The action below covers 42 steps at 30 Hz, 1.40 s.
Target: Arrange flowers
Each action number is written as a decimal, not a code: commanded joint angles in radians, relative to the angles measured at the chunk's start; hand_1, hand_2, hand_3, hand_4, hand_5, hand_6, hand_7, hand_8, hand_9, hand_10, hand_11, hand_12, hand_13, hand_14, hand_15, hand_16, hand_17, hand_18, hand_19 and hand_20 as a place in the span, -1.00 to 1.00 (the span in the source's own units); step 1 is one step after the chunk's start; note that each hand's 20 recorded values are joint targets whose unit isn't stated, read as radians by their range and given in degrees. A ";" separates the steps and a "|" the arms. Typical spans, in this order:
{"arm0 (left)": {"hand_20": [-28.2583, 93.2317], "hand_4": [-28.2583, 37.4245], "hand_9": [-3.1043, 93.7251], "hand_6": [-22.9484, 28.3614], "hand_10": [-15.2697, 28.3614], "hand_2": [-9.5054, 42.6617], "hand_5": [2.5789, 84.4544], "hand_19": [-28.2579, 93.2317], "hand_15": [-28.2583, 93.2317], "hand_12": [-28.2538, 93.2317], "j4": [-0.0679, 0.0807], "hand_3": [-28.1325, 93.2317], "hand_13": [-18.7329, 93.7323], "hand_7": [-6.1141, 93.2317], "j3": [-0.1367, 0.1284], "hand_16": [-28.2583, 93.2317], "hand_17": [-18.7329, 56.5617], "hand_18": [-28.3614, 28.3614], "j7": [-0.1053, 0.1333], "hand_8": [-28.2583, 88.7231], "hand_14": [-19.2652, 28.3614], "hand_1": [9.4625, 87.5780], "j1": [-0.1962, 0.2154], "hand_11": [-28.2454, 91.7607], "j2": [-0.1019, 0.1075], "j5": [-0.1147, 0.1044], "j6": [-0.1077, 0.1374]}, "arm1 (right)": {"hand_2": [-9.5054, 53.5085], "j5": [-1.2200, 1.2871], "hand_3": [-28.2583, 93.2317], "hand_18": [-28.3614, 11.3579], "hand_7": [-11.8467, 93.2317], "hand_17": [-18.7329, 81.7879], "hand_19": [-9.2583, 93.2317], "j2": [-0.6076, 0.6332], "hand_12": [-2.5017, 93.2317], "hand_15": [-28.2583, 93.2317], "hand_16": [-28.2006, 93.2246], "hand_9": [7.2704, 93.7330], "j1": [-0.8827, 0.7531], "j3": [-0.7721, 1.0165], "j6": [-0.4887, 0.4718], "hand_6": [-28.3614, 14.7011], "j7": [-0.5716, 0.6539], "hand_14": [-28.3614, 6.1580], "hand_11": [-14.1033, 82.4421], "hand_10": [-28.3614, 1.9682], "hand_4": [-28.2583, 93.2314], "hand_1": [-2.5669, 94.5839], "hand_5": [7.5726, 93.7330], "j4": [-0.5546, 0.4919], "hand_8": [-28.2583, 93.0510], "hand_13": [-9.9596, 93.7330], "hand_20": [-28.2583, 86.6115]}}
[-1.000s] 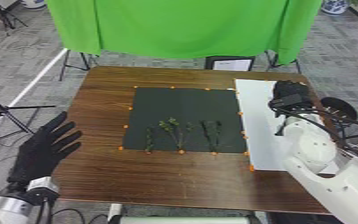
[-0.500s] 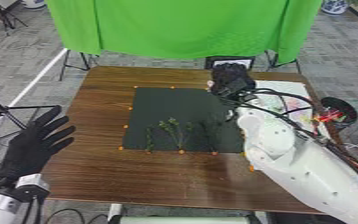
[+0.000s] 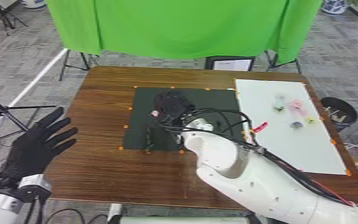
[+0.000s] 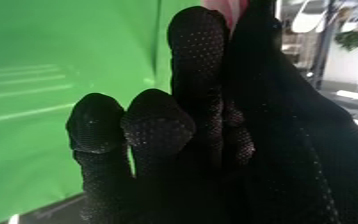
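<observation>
White sheet [image 3: 286, 145] under flowers [image 3: 297, 105], head view

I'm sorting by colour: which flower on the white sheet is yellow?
The small flower just right of the bluish one and below the pink one; no other there looks yellow.

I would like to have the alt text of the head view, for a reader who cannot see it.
The right robot hand pinches a small pink bloom over a dark mat on a brown wooden table. Beside the mat lies a white sheet with small colourful flowers; at left, the left robot hand is open.
</observation>
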 commanded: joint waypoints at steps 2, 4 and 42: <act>-0.39 -1.00 -0.49 -0.01 0.19 -0.85 -0.49 0.07 -0.17 -0.20 0.012 0.58 -0.35 -0.53 0.022 -0.50 -0.81 0.84 -0.008 -0.69 0.47 -0.67 -0.018 -0.33 0.013 -0.008 0.011 | -1.00 -0.034 0.84 -0.63 -0.08 0.15 1.00 -0.099 -0.11 0.73 0.03 0.91 0.006 -0.032 -0.020 0.42 -0.022 0.31 -0.20 0.48 -1.00 0.03 0.59 0.051 -0.48 0.66 0.43; -0.39 -1.00 -0.49 -0.01 0.19 -0.85 -0.49 0.07 -0.17 -0.20 0.013 0.58 -0.35 -0.53 0.026 -0.50 -0.81 0.84 -0.006 -0.69 0.47 -0.67 -0.020 -0.33 0.013 -0.007 0.010 | -1.00 -0.033 0.84 -0.63 -0.08 0.15 1.00 -0.112 -0.11 0.73 0.03 0.91 0.005 -0.036 -0.020 0.43 -0.023 0.32 -0.20 0.48 -1.00 0.03 0.59 0.057 -0.48 0.67 0.43; -0.39 -1.00 -0.49 -0.01 0.18 -0.84 -0.49 0.07 -0.17 -0.20 0.049 0.58 -0.35 -0.53 0.084 -0.50 -0.81 0.84 -0.026 -0.69 0.47 -0.67 -0.095 -0.33 0.040 -0.003 -0.001 | -1.00 -0.090 0.64 -0.65 -0.05 0.16 1.00 -0.185 -0.20 0.76 0.06 0.86 0.009 -0.092 -0.012 0.44 0.045 0.32 -0.13 0.51 -1.00 -0.08 0.53 0.147 -0.48 0.66 0.47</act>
